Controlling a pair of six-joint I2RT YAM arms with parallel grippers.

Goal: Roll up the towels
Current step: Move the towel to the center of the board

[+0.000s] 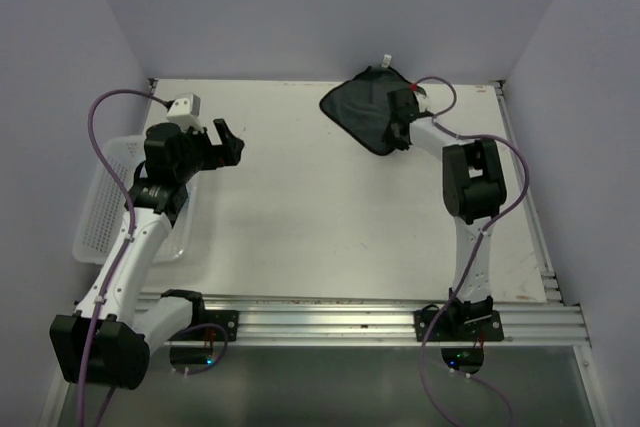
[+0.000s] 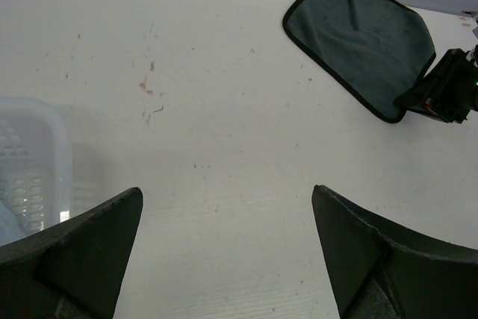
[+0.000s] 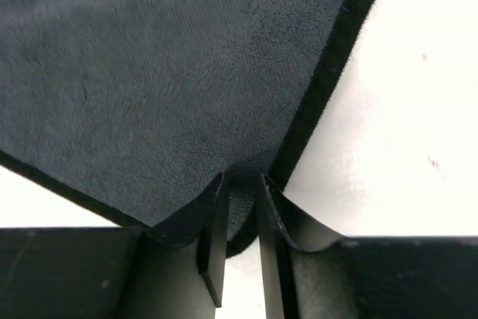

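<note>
Tabletop (image 1: 300, 217) from above: dark grey towel (image 1: 362, 107) lies spread at the far right, with a white tag (image 1: 383, 60) at its far corner. The right gripper (image 1: 403, 125) sits at its right edge, and the left gripper (image 1: 228, 143) hovers beside the white mesh basket (image 1: 100, 207). Left wrist view: fingers (image 2: 89, 252) spread wide, grasping nothing; the towel lies far right. Right wrist view: fingers (image 3: 205, 214) are closing on the towel's hemmed corner.

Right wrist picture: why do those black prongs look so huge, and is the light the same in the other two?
Right wrist view: the fingers sit close to the lens, so they loom; the table washes out white beside the dark towel. Left wrist view: the basket looks hazy. Top view: even light, soft faint shadows.
</note>
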